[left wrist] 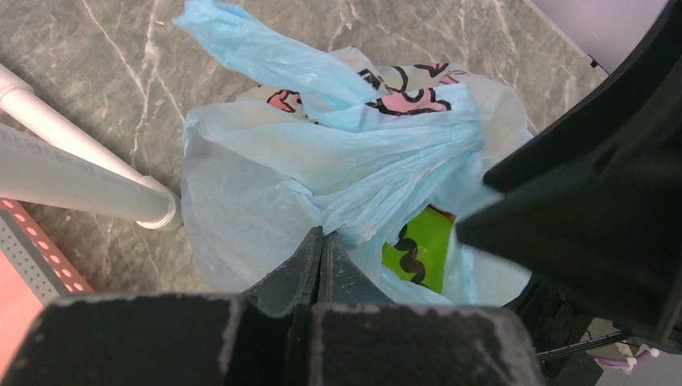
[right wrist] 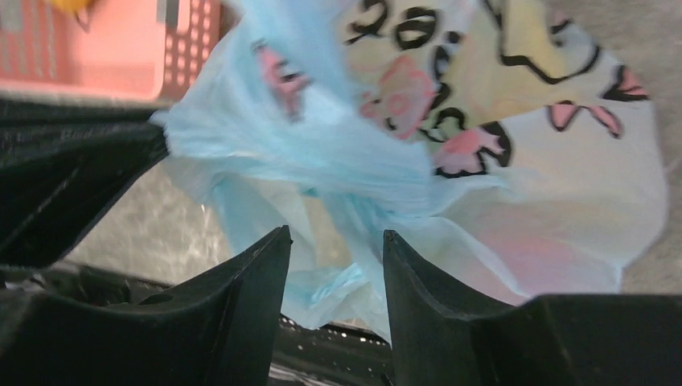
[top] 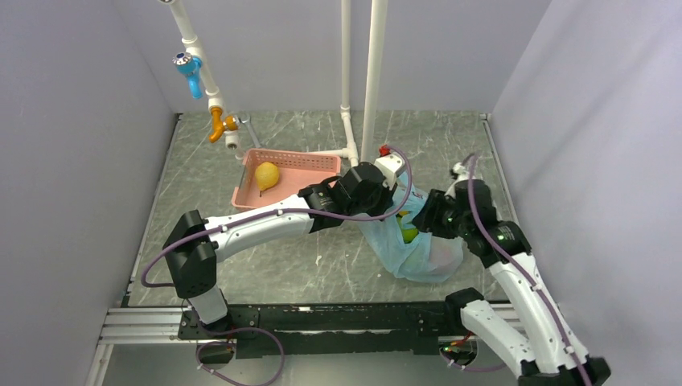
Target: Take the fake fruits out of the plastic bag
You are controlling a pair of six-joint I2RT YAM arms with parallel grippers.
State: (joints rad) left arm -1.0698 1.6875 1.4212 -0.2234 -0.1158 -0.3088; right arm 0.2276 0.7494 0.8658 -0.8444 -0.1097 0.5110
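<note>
The grey marbled table [top: 241,265] carries everything. The left arm [top: 257,225] stretches from the near left toward the middle, and the right arm [top: 515,273] reaches in from the near right; both meet at the plastic bag [top: 418,257]. The bag, light blue with a pink and yellow cartoon print, lies crumpled on the table right of centre, between the two wrists. White pipes [top: 372,80] rise just beyond it. A pink basket [top: 310,161] sits on the far left of the bag, and a yellow pear [top: 266,174] lies inside it. A striped green watermelon [left wrist: 422,249] shows through the bag's film, still inside. The left gripper [left wrist: 322,241] has its fingers pressed together, with a gathered fold of the bag caught at their tips. The right gripper [right wrist: 336,233] stands partly open, its fingers apart on either side of a twisted strand of the bag.
</note>
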